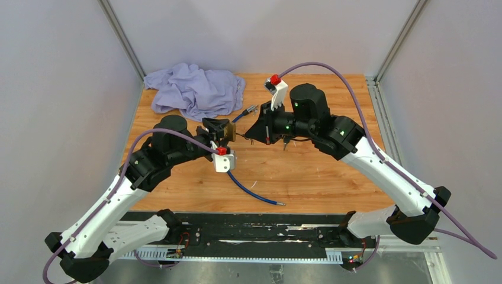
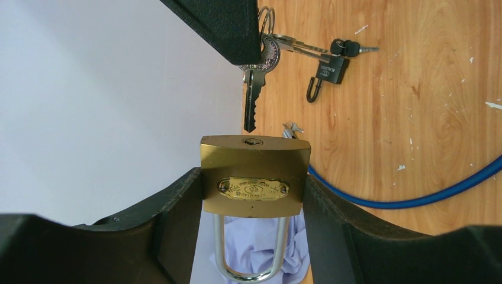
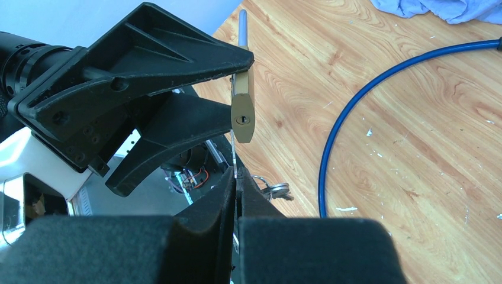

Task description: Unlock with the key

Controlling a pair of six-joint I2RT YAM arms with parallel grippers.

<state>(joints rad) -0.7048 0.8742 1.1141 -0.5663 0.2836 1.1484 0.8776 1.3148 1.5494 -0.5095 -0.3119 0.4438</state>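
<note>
only l wrist view shows key (image 2: 251, 100) teeth, tip just above brass padlock (image 2: 254, 168)

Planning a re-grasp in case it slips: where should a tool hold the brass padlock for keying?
Clamp the brass padlock across its two narrow side edges, approaching from the shackle end, as the left tool does. That leaves the keyhole face bare toward the key.
</note>
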